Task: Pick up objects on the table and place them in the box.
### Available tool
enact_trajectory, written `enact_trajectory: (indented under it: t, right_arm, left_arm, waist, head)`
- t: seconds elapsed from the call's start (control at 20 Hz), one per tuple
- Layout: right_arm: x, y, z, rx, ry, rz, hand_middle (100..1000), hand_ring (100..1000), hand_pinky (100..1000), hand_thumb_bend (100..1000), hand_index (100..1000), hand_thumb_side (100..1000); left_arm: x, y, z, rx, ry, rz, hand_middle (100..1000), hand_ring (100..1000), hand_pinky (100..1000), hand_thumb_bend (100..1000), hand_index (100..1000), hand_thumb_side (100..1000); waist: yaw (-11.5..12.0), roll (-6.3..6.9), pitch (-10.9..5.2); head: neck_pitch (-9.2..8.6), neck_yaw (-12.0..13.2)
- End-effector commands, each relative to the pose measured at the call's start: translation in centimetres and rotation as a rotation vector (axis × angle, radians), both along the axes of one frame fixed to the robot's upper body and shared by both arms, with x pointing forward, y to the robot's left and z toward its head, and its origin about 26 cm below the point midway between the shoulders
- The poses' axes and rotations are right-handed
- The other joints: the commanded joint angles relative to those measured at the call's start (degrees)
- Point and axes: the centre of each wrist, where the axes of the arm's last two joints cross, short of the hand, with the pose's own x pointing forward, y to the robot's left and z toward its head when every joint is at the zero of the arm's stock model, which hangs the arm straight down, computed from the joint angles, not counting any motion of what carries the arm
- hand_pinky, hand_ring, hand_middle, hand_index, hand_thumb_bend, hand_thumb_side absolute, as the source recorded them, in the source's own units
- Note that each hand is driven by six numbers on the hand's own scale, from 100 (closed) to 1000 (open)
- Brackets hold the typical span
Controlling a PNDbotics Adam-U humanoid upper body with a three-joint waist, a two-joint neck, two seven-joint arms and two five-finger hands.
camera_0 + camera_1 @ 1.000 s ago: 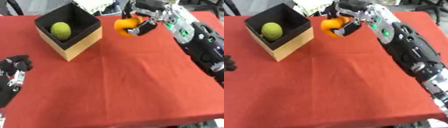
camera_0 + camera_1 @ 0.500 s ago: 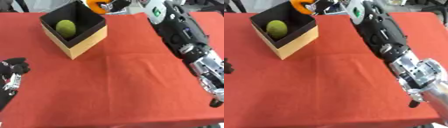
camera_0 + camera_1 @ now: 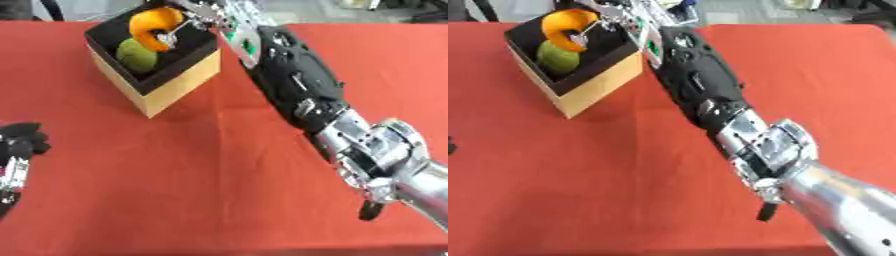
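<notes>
Right robot hand (image 3: 188, 19) pinching orange fruit (image 3: 153, 27) over far-left box (image 3: 175, 87), green tennis ball (image 3: 137, 55) inside, left robot hand (image 3: 19, 145) curled at near-left of red counter (image 3: 175, 190)

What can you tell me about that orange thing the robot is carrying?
The orange fruit is rounded, bright orange and smooth-looking, with a dark gap on one side where a finger crosses it. The right hand has its fingers curled round it and holds it over the open box, a tan cube with a black inside. It sits just above a green tennis ball already lying in the box; whether the two touch cannot be told.
</notes>
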Motion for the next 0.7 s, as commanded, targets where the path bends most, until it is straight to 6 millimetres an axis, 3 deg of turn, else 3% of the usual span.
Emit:
enact_trajectory:
  t: [0.05,0.1,0.2,0.25,0.35,0.7]
  right_arm:
    - [0.1,0.6,0.6,-0.003,-0.048,-0.041,708,775,754,127,785,100]
    - [0.1,0.7,0.3,-0.008,-0.063,-0.066,827,826,787,215,897,100]
    - [0.2,0.7,-0.2,-0.021,-0.096,-0.111,919,871,824,295,966,208]
    - [0.2,0.6,-0.3,-0.023,-0.111,-0.137,940,882,834,345,974,275]
    - [0.3,0.4,-0.5,-0.027,-0.140,-0.184,966,893,839,389,984,320]
    - [0.2,-1.0,1.6,0.073,-0.237,-0.235,935,874,806,295,960,181]
  left_arm:
    - [0.0,-0.3,1.1,-0.005,-0.037,-0.020,593,608,655,100,764,672]
    - [0.0,-0.3,1.1,-0.005,-0.038,-0.021,593,608,655,100,764,672]
    - [0.0,-0.3,1.1,-0.006,-0.039,-0.020,593,608,655,100,764,671]
    - [0.0,-0.3,1.1,-0.006,-0.039,-0.020,593,608,655,100,764,671]
    - [0.0,-0.3,1.1,-0.006,-0.038,-0.018,593,608,655,100,764,672]
    - [0.0,0.0,1.0,-0.005,-0.034,0.000,594,607,655,100,764,673]
  waist:
    - [0.33,0.30,-0.75]
    - [0.52,0.30,-0.71]
    - [0.69,0.31,-0.67]
    - [0.69,0.31,-0.65]
    - [0.62,0.29,-0.63]
    - [-0.77,0.27,-0.79]
  head:
    - [-0.66,-0.55]
    - [-0.69,-0.59]
    - [-0.69,-0.60]
    - [-0.69,-0.58]
    - [-0.67,-0.54]
    - [-0.43,0.55]
